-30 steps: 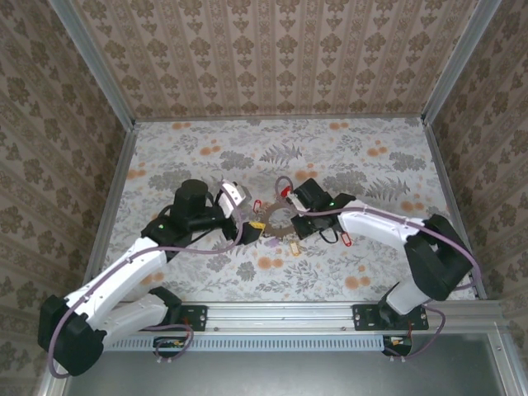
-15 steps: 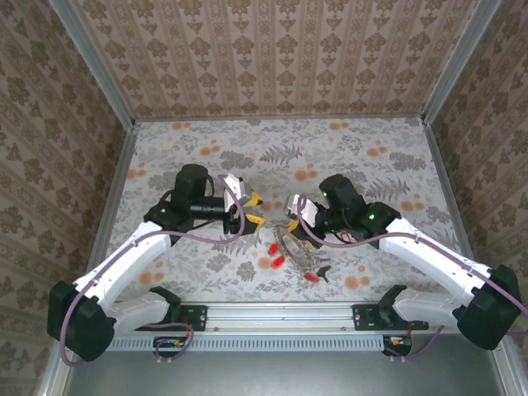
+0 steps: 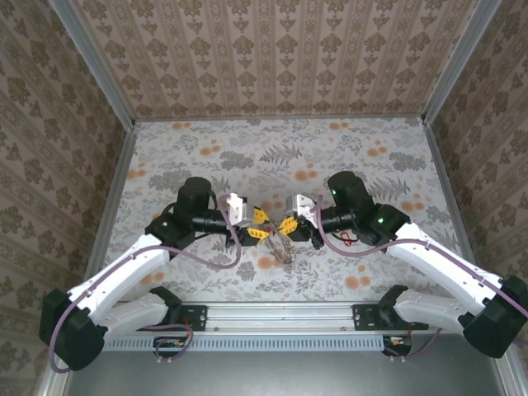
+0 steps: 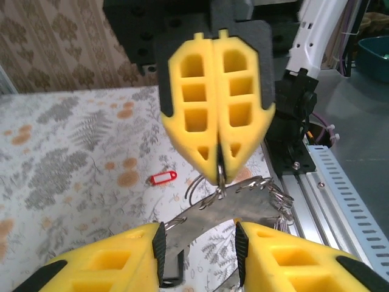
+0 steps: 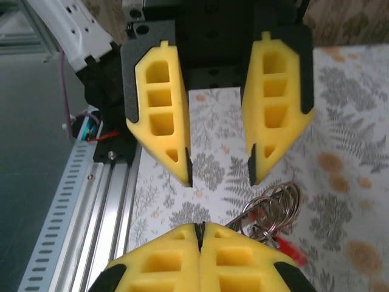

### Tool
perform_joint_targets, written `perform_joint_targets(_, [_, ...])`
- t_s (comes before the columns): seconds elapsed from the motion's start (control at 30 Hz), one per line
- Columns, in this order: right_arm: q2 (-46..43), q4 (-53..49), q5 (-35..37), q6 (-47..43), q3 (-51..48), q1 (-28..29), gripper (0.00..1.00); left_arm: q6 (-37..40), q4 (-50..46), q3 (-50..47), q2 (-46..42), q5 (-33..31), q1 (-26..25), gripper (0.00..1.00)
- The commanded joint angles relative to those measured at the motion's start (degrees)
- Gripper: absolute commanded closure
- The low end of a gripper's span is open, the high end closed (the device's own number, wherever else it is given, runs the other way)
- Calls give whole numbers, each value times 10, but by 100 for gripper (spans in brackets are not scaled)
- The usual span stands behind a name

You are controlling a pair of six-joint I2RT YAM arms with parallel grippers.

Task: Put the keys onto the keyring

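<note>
Floral-print bench (image 3: 206,140), patterned wallpaper on the walls. Right fingers (image 4: 194,115) are clenched on the keyring (image 4: 243,194) at mid-bench, and a red-tagged key (image 5: 293,252) hangs off it. Left fingers (image 5: 161,115) stand apart, grasping nothing. They face the right ones head-on, with the ring just below the gap. One loose red key (image 4: 164,177) lies flat on the bench. I judge that the free left arm is going for the ring. No writing legible.
</note>
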Motion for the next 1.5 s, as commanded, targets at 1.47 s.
perform_joint_targets(1.47, [-4,195,8,16,-64,35,100,-29,157,-68,-52,-122,-77,82])
